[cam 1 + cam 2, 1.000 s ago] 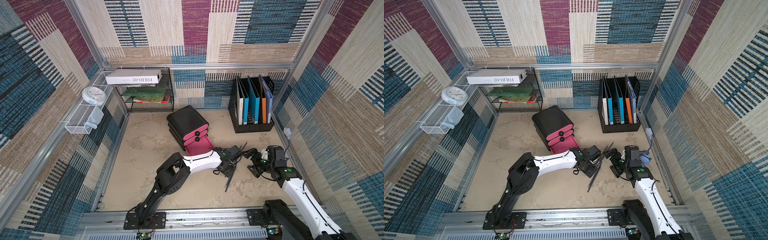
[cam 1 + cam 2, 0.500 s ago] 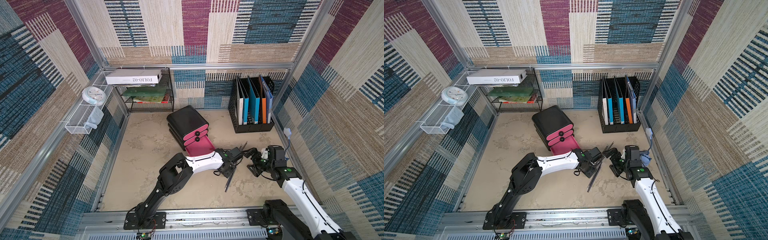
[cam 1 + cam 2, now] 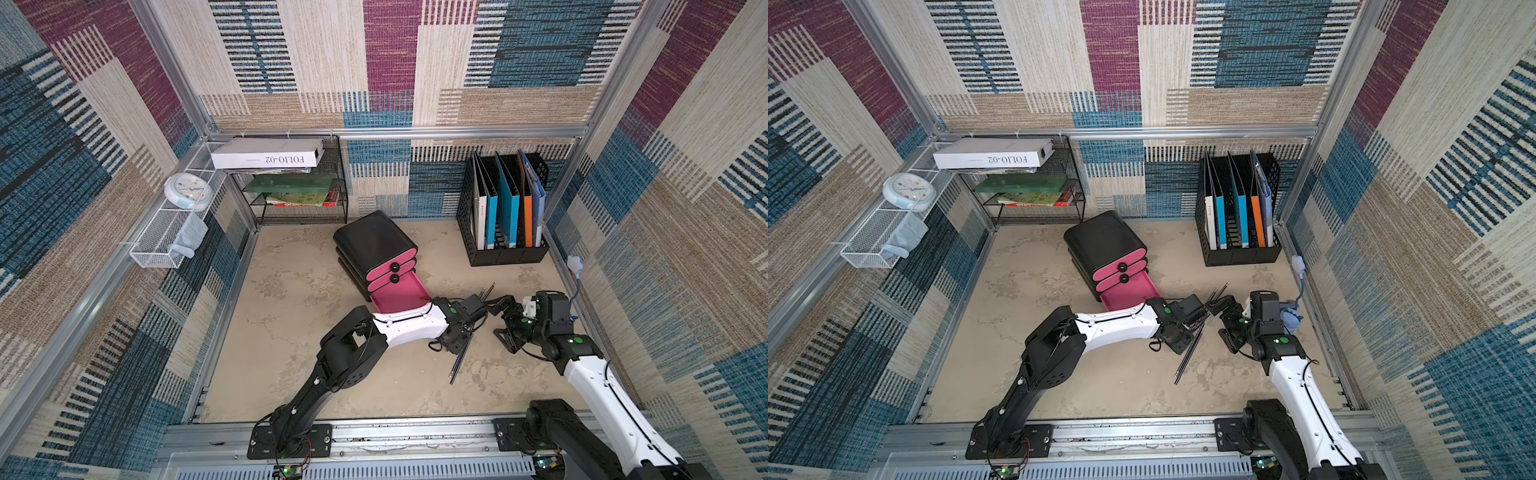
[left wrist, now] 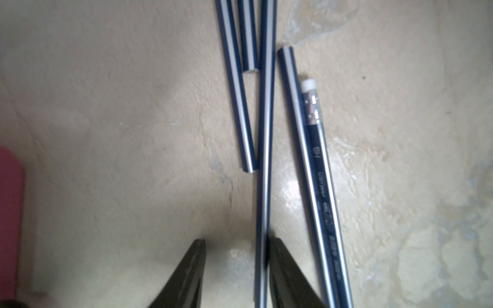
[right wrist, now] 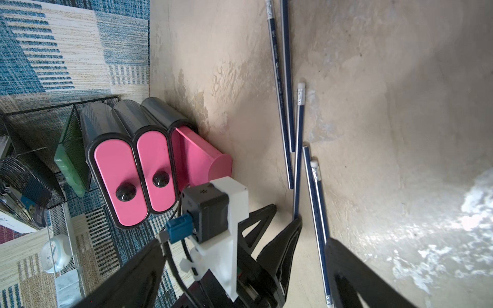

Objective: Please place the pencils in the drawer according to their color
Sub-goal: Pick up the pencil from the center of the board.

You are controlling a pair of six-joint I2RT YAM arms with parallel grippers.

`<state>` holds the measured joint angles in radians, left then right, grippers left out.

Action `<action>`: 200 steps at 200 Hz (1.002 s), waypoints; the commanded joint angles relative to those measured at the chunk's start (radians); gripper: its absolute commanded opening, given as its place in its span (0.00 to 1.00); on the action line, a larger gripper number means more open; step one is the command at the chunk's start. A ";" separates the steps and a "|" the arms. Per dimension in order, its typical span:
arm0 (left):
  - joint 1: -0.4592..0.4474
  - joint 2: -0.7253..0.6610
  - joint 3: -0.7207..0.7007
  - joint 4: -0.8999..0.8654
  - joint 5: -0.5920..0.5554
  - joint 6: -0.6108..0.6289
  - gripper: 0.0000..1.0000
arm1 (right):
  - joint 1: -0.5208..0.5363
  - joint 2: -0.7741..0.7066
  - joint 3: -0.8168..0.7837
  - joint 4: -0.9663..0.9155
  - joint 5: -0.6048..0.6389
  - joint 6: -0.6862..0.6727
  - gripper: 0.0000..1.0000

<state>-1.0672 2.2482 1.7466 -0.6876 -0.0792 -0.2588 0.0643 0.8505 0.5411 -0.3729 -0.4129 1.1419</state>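
File rack [image 3: 505, 257] well behind pencils [image 3: 459, 361].

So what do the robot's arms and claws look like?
The left arm and right arm match: chunky black segments near the base, then a white forearm with a thin black cable and a green dot by the wrist. The left gripper and right gripper are pairs of black tapering fingers.

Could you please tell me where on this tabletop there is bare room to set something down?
Free: the bare tabletop left of the drawer unit, from the wire shelf to the front rail; also the gap between drawer unit and file rack. Crowded: around the pencils beside the open bottom drawer, where the left gripper and right gripper sit close.
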 commanded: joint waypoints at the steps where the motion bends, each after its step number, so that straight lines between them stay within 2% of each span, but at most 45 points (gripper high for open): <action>1: -0.002 0.022 -0.007 -0.040 0.029 0.007 0.40 | 0.000 -0.001 -0.001 0.019 -0.006 0.004 0.97; 16: -0.002 0.023 -0.007 -0.040 0.034 0.007 0.35 | -0.001 -0.001 -0.002 0.020 -0.006 0.004 0.97; 109: -0.006 0.027 -0.012 -0.041 0.049 0.005 0.25 | -0.004 0.002 -0.007 0.029 -0.010 0.003 0.97; 200: -0.007 0.020 -0.011 -0.044 0.067 0.016 0.02 | -0.007 -0.002 -0.013 0.032 -0.012 0.004 0.97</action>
<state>-1.0695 2.2509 1.7466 -0.6708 -0.0864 -0.2516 0.0582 0.8505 0.5297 -0.3668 -0.4232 1.1442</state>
